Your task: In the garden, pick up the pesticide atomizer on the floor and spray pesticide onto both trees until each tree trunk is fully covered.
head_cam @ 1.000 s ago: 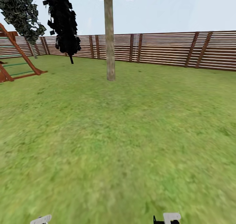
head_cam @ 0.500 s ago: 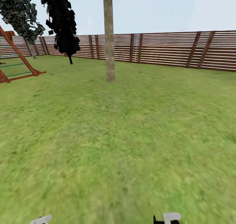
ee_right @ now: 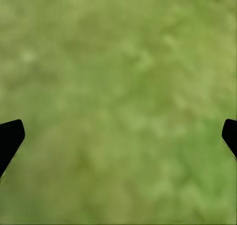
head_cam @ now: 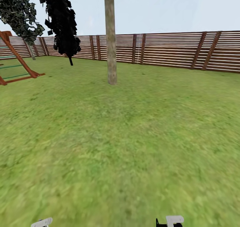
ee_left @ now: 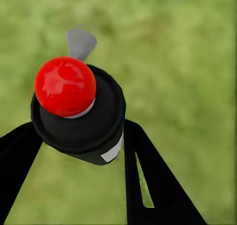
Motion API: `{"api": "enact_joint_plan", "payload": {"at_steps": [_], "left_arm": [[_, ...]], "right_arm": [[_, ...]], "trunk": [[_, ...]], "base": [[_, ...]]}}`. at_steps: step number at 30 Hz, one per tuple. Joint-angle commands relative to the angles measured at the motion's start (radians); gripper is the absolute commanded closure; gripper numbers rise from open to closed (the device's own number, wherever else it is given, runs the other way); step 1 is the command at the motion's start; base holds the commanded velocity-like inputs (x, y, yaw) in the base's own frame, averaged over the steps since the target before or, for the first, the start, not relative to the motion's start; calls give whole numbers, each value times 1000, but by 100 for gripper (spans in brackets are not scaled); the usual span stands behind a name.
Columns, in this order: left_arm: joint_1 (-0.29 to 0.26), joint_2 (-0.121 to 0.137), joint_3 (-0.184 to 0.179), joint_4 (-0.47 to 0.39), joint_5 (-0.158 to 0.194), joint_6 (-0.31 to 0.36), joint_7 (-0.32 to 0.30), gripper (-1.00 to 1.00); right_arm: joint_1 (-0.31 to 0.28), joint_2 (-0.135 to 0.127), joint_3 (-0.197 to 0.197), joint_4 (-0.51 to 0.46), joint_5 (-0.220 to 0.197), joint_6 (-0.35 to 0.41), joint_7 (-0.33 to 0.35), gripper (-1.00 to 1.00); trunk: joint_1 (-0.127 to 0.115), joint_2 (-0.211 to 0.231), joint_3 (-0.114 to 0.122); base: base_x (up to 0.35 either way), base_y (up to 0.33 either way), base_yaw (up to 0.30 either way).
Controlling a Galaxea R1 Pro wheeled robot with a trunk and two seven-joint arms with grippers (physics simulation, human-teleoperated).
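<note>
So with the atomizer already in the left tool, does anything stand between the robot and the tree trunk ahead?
Nothing visible does. The pesticide atomizer sits clamped in the left tool, and in the head view only open lawn lies before the tree trunk. The black cypress and the wooden frame stand off to the left.

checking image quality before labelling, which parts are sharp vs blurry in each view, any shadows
Head view: trunk and fence fairly crisp, near lawn smeared, no cast shadow under the tree. Left wrist view: atomizer sharp with a gloss highlight on its red tip, grass behind soft. Right wrist view: grass blurred, finger edges crisp.
</note>
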Motion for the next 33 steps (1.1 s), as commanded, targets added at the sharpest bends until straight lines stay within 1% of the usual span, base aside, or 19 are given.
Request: {"api": "enact_joint_plan", "payload": {"at_steps": [1, 33], "left_arm": [[0, 0, 0, 0, 0, 0, 0, 100], [0, 0, 0, 0, 0, -1, 0, 100]], "right_arm": [[0, 0, 0, 0, 0, 0, 0, -100], [0, 0, 0, 0, 0, 0, 0, -100]], "trunk": [[0, 0, 0], [0, 0, 0]], "base": [[341, 0, 0], [341, 0, 0]]}}
